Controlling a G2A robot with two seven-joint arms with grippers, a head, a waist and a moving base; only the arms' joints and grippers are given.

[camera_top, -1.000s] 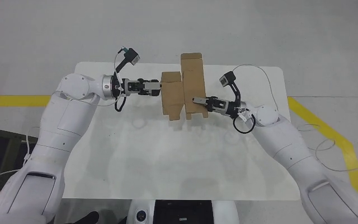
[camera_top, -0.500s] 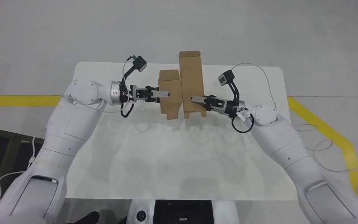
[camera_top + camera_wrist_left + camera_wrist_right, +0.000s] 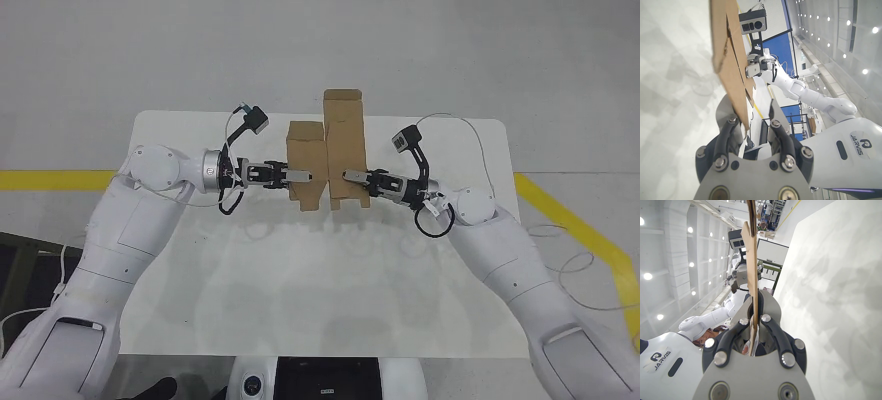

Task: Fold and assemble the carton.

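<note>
Cardboard, tan and not yet squared into a box: the carton hangs between the two arms over the middle of the counter's far edge. One shorter panel is toward the left arm and a taller one is toward the right.

Over the last second the left pincer has slid along the shorter panel's outer edge toward the near end. The left arm has drawn its elbow in to follow. The pincer now lies over the panel's lower part rather than only meeting the edge. In the left wrist view its fingers are about half open and closing with the carton's corner between them. The board lies against one finger and the other stands clear, so this pincer has nothing gripped.

The right pincer has hardly shifted. It is pinched tight on the near edge of the taller panel, with the board running straight up between its closed fingers in its own wrist view. The carton has kept its place, apart from a small drift with the arms.

My reading is that the left arm has been re-seating for a fresh hold lower down. Closing there would let the left arm take the carton and the right let go. Until it closes, the right pincer alone carries the carton, so a careless nudge from the left could twist the board in that grip.
</note>
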